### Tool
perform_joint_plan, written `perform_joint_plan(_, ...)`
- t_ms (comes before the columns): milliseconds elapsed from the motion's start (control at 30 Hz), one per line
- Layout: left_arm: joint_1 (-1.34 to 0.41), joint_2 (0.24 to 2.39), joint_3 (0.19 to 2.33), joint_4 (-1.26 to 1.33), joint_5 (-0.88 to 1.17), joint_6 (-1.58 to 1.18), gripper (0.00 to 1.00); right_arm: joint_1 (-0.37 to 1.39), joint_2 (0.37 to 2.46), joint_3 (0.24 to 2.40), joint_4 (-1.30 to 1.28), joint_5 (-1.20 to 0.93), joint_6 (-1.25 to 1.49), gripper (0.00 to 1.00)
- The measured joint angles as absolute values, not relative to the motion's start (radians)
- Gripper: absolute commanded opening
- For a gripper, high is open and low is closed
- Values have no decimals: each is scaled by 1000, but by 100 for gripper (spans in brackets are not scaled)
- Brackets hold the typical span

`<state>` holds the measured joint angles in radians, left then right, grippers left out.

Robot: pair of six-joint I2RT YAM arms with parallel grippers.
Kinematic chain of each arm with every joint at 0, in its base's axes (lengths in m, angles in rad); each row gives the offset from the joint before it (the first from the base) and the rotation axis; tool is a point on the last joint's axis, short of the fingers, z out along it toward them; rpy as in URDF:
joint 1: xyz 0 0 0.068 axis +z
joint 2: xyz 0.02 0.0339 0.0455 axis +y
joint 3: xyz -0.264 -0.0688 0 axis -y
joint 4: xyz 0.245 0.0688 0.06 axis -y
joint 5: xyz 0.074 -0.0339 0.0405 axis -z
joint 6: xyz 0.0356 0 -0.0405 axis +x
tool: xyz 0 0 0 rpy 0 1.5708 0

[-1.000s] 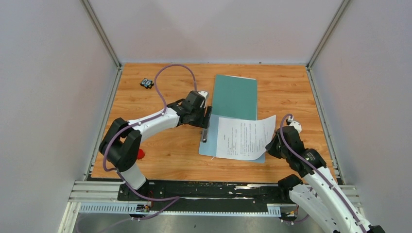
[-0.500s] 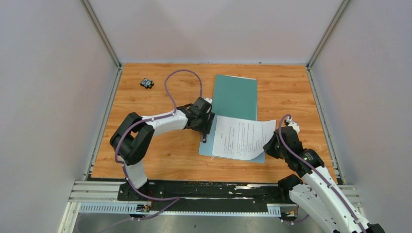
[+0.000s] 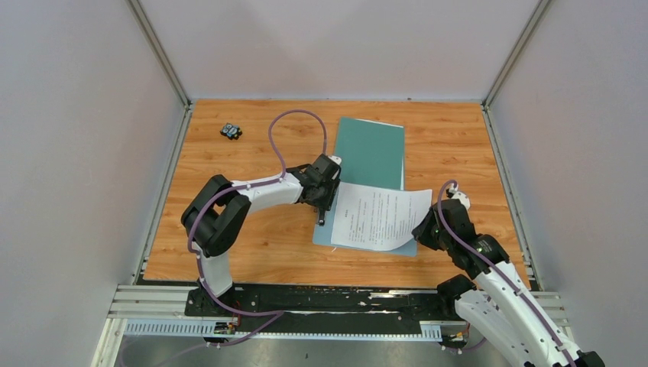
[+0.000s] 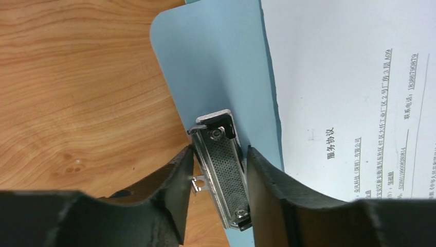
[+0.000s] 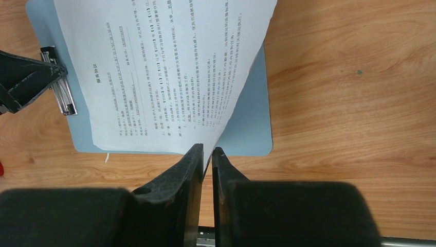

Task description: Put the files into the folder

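The teal folder (image 3: 370, 151) lies closed at the back of the table. One printed file sheet (image 3: 378, 218) lies on a light blue clipboard (image 3: 325, 233), its right edge lifted. My right gripper (image 3: 422, 228) is shut on that edge; the right wrist view shows the sheet (image 5: 164, 67) pinched between the tips of that gripper (image 5: 207, 152). My left gripper (image 3: 326, 203) is at the clipboard's left end. In the left wrist view this gripper (image 4: 220, 175) has its jaws closing on both sides of the metal clip (image 4: 222, 164). The sheet (image 4: 349, 92) lies free to the clip's right.
A small black and blue object (image 3: 231, 131) lies at the back left. A small red thing (image 3: 221, 242) sits by the left arm's base. Grey walls stand on three sides of the wooden table (image 3: 252, 153). The folder's near edge borders the clipboard.
My left gripper has moved down to the clipboard's clip. My right gripper has carried the sheet's edge slightly left and lower.
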<state>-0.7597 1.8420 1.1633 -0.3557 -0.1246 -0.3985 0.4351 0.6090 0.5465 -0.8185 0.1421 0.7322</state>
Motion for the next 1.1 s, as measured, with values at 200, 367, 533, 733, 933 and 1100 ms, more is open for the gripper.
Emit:
perform_joint_plan(200,-760,1839,1171,-388,-184,-395,18,435,628,543,-804,117,731,29)
perform_joint_plan(367,-746,1801,1146,-427,-213,-395,10,435,658,537,-790,84,727,41)
perform_joint_plan(533,-697,1753,1079,-446,-207,-411,7,435,696,537,-785,65,723,52)
perform_joint_plan(733,-643,1702,1014,-443,-173,-454,3,435,712,537,-743,16,695,67)
perform_joint_plan(933,-613,1686,994,-429,-139,-483,0,428,796,560,-647,-36,598,75)
perform_joint_plan(1100,-586,1679,980,-414,-101,-500,0,356,1031,650,-546,-67,484,78)
